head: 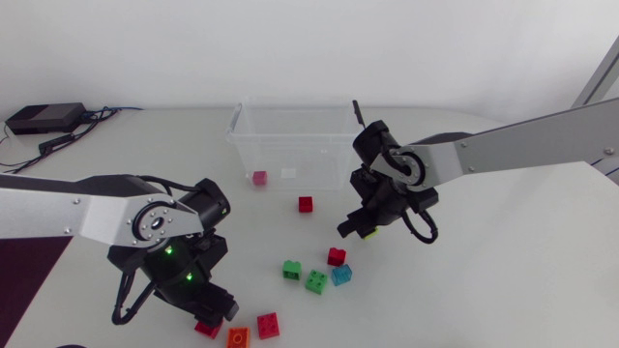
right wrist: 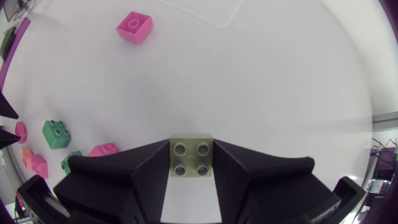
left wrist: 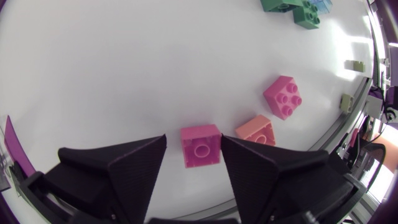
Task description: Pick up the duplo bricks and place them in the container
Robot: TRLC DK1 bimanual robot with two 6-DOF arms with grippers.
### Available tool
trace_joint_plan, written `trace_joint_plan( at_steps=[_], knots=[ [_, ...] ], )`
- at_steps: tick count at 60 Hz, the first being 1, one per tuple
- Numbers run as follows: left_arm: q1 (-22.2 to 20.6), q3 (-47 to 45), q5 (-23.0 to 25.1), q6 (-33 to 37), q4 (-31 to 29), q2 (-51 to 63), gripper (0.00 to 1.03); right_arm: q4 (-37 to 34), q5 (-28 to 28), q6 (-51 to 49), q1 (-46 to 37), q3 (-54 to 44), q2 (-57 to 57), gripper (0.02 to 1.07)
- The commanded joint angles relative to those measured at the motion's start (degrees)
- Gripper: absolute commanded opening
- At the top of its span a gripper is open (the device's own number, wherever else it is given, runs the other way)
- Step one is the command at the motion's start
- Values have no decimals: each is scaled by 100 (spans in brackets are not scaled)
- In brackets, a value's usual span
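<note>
Left gripper point(left wrist: 194, 142): low over the near edge of the table point(head: 503, 280), fingers apart. A pink brick, its hollow underside showing, lies flat on the surface between them. One finger is just beside it and the other stands clear, so there is no grip. Next to this brick sits an orange brick point(left wrist: 256, 129), then a pink four-stud brick point(left wrist: 283, 97). Both are on the table, outside the fingers.

Mid-table: a loose cluster of a green brick point(head: 291, 270), a second green brick point(head: 316, 281), a blue brick point(head: 341, 275) and a red brick point(head: 336, 256). They lie close together.

Right gripper point(right wrist: 191, 144): just beyond the cluster, clamped on an olive four-stud brick point(right wrist: 191, 158). The fingers press on two opposite sides, and the studs face the wrist camera.

Farther back: a lone red brick point(head: 306, 204) well apart from the cluster. Beyond it, a far pink brick point(head: 259, 178) rests inside the clear container point(head: 237, 135). The container stands upright at the far side of the table.
</note>
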Motion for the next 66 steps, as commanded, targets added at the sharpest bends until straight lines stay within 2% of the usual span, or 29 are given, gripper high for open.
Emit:
trace_joint_plan(
  at_steps=[1,5,14,16,19,20,27,34,42,48,50,57,59,66],
  knots=[
    [20,-220,-26,-186,25,-93,50,77,14,154,-39,-199,-170,36],
    [-33,-290,-26,-177,95,-172,36,60,-4,154,-39,-217,-250,36],
    [-191,-378,0,-169,218,-49,35,42,-13,137,-92,-252,-408,36],
    [-279,-387,0,-169,236,109,31,42,-22,128,-127,-270,-452,36],
    [-384,-352,0,-169,236,188,19,42,-48,110,-162,-278,-531,36],
    [-428,-299,0,-186,218,162,12,51,-92,110,-197,-278,-619,36],
    [-507,0,-140,-133,95,-515,10,51,-118,75,-197,-67,-1111,36],
    [-112,738,-140,78,-177,-1033,10,60,-215,22,-153,469,-1269,36],
    [134,1336,-140,209,-168,-1314,10,121,-250,14,-101,1101,-1269,37],
    [275,1758,-140,245,139,-1473,10,411,-259,-4,-66,1638,-1111,37],
    [310,1811,-140,245,570,-1517,10,552,-259,-13,-57,1910,-891,37],
    [460,1907,-132,227,1053,-1464,10,789,-259,-48,-66,2253,-425,37],
    [609,2021,-132,183,1431,-1332,10,956,-241,-74,-92,2376,-188,38],
    [829,2224,-132,148,2020,-1051,10,1097,-197,-127,-145,2807,410,39]
  ],
)
